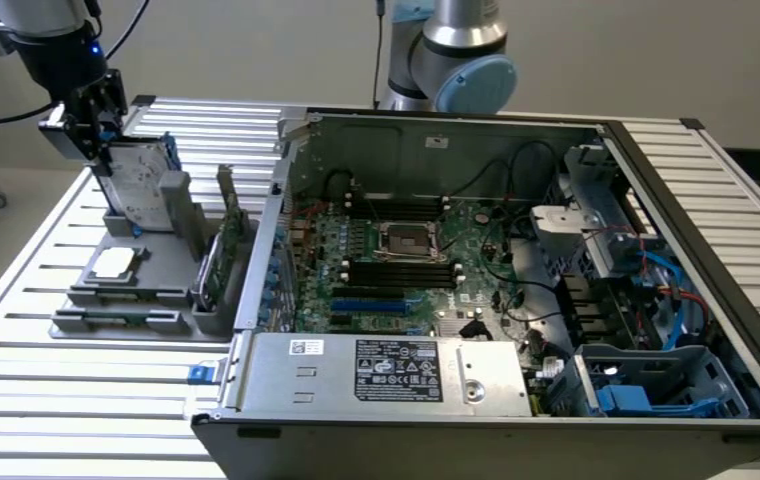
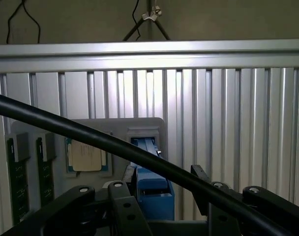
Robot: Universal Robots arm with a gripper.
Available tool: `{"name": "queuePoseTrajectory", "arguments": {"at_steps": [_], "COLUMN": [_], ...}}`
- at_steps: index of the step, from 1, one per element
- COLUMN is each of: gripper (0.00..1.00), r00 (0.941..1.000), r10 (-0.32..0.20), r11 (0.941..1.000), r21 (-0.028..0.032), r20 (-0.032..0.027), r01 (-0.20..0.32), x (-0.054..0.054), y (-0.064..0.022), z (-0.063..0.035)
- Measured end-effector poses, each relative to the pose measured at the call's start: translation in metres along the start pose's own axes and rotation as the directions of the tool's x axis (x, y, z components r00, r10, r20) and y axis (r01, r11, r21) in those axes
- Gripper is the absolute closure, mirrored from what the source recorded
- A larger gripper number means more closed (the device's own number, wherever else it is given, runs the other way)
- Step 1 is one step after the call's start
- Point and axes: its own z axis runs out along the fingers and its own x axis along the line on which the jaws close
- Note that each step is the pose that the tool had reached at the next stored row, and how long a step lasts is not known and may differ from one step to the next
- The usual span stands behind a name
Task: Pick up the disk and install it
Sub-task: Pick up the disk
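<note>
in the exterior view, the gripper (image 1: 100,145) is hanging over the far corner of the slatted aluminium bench (image 1: 47,400), on the exterior view's left, and is reaching down around the top edge of the disk (image 1: 144,182). the disk is standing upright on its edge in a slot of a grey holder (image 1: 127,295), with its silver face and blue carrier frame showing just below the gripper. the gripper is standing released, its jaws sitting on either side of the disk's top edge without squeezing it. nearer the camera, a small square chip (image 1: 113,262) is lying flat on the holder. a thin green card (image 1: 228,240) is standing upright at the holder's edge, just beside the open computer case (image 1: 700,260). the case is lying on the bench to the exterior view's right of the disk. it is showing its motherboard (image 1: 400,255), a grey power supply (image 1: 387,372) along the near wall and a blue drive cage (image 1: 660,385) in the near corner. a grey and blue arm joint (image 1: 460,60) is rising behind the case.

in the wrist view, the gripper (image 2: 164,201) is straddling the blue end of the disk (image 2: 152,189), with a gap showing between the blue frame and one black finger (image 2: 216,206). a black cable (image 2: 66,130) is crossing in front of the grey holder (image 2: 117,129). the square chip (image 2: 86,156) is lying on that holder and two green memory sticks (image 2: 16,172) are sitting in its slots. the bench slats (image 2: 238,123) are running beyond.
</note>
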Motion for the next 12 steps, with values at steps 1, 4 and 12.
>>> {"name": "queuePoseTrajectory", "arguments": {"at_steps": [1, 4, 12], "gripper": [0.44, 0.44, 0.44], "r00": [1.0000, 1.0000, 0.9999], "r10": [0.000, 0.003, 0.013], "r11": [1.0000, 1.0000, 0.9999], "r21": [0.0000, 0.0001, -0.0010], "r20": [0.0000, -0.0007, -0.0095], "r01": [0.000, -0.003, -0.013], "x": [0.0001, 0.0005, 0.0012], "y": [0.0000, 0.0000, 0.0000], "z": [0.0000, -0.0001, -0.0004]}}
